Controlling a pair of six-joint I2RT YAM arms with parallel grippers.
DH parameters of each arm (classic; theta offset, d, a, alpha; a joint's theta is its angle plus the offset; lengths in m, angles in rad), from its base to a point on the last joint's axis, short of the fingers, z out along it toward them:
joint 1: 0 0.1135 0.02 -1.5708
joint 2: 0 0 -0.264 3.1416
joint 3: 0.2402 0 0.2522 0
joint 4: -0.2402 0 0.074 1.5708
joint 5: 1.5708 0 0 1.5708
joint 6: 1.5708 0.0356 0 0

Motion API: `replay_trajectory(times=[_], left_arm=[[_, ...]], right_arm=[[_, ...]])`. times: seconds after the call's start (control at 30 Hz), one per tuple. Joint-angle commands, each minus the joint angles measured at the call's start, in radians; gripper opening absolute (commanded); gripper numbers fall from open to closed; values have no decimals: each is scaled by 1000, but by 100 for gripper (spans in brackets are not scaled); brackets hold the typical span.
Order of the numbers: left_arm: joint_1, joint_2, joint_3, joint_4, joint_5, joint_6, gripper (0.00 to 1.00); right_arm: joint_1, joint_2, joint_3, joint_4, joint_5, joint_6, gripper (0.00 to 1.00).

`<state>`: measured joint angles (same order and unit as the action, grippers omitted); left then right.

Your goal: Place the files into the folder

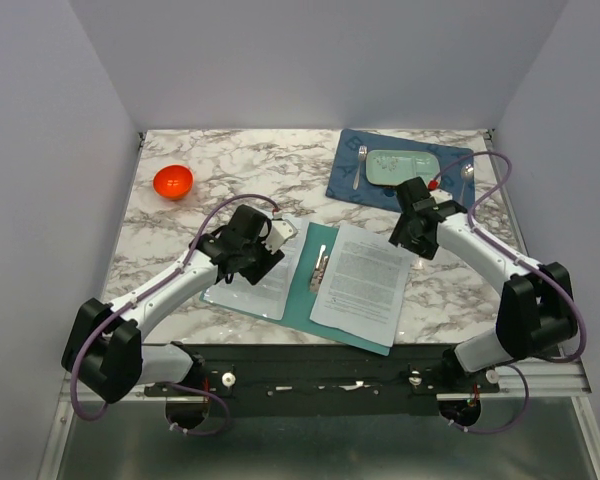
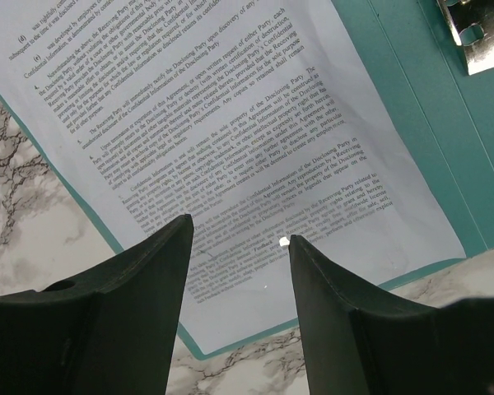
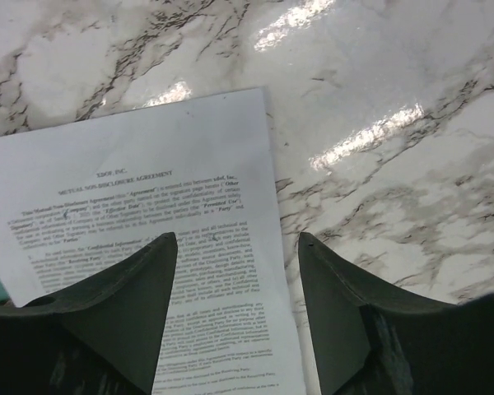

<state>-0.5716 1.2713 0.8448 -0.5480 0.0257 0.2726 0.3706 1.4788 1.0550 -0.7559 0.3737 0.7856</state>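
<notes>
- white printed paper sheets (image 1: 365, 280) lay on the open flat teal folder (image 1: 302, 275), the 3 o'clock one overhanging
- left gripper (image 2: 239, 243), right gripper (image 3: 239, 247) spread, empty
- cover not yet closed

This was a robot lab cell. A marbled worktop (image 1: 230, 170) sat boxed in by plain pale walls (image 1: 310, 60) at 9, 12 and 3 o'clock. A left arm (image 1: 170, 290) and a right arm (image 1: 480, 250), trailing purple cables (image 1: 220, 206), were bolted to a metal rail (image 1: 380, 375) at 6 o'clock. An orange bowl (image 1: 172, 181) lay at 10 o'clock and a placemat (image 1: 345, 180) at 1 o'clock.
</notes>
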Motion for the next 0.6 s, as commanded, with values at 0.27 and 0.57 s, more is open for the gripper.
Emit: replay_trajectory(times=[0.27, 0.57], left_arm=[[-7, -24, -18, -3, -18, 13, 64], [-7, -21, -19, -1, -18, 11, 64]], right_arm=[[-9, 155, -3, 27, -10, -16, 70], [-10, 161, -69, 111, -105, 13, 71]])
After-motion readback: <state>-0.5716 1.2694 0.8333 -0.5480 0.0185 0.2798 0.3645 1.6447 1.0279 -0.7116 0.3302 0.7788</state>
